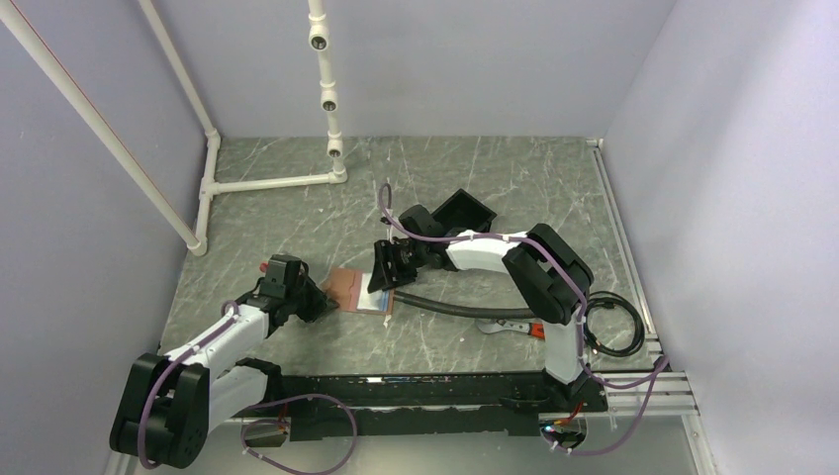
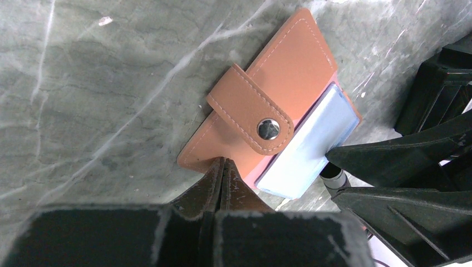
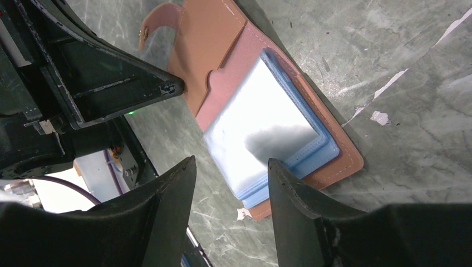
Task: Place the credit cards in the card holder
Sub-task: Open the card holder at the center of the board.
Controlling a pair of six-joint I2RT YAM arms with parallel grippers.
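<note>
Under right end effector point(image 3: 231, 163): cards point(image 3: 261, 122) on card holder point(image 3: 206, 39).

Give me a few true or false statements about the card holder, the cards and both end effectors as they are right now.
1. The right end effector is open. True.
2. The left end effector is spread wide. False: its fingers are closed together at the edge of the card holder.
3. The credit cards lie on the card holder. True.
4. The card holder is black. False: it is tan-brown.
</note>
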